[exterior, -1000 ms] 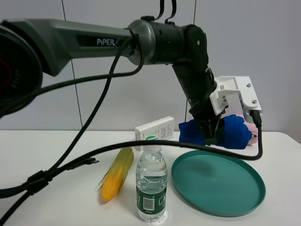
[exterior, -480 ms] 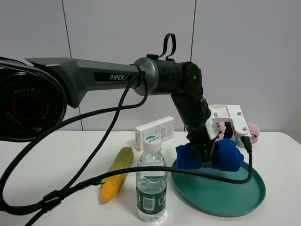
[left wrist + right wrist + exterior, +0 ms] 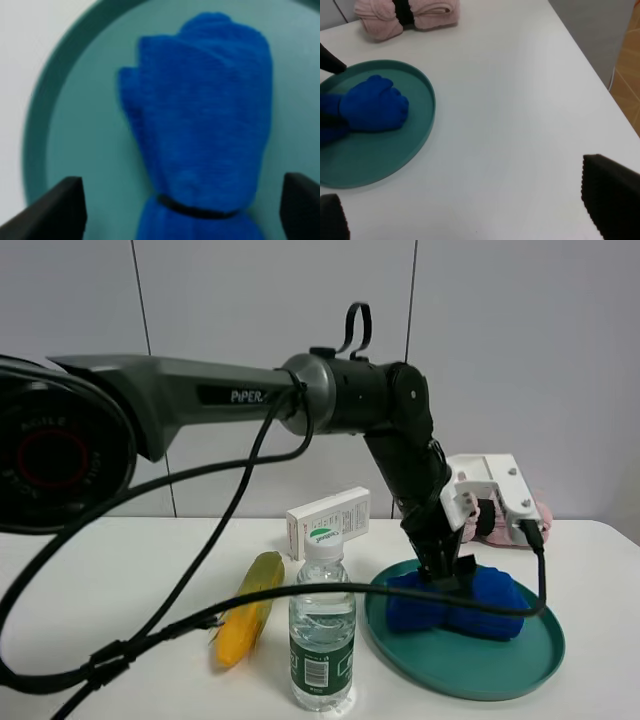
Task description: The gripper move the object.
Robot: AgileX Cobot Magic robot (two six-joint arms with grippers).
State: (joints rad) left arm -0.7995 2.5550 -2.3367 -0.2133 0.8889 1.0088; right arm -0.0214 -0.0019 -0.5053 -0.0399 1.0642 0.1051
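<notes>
A blue rolled towel [image 3: 455, 602], bound by a black band, lies on the teal plate [image 3: 500, 670]. My left gripper [image 3: 447, 570] hangs right above the towel's middle. In the left wrist view the towel [image 3: 205, 115] fills the middle of the plate [image 3: 75, 135], and my left gripper [image 3: 177, 205] is open, with a finger on each side and clear of the towel. My right gripper [image 3: 470, 210] is open and empty above bare table, off to one side of the plate [image 3: 420, 125] and the towel [image 3: 367, 107].
A water bottle [image 3: 322, 630] stands in front, left of the plate. A corn cob [image 3: 245, 605] lies left of it. A white box [image 3: 328, 520] stands behind. A pink rolled towel [image 3: 405, 15] lies behind the plate. The table's edge [image 3: 600, 90] is near my right gripper.
My left gripper came down with the blue towel, set it on the teal plate and opened. The towel now lies flat on the plate.
</notes>
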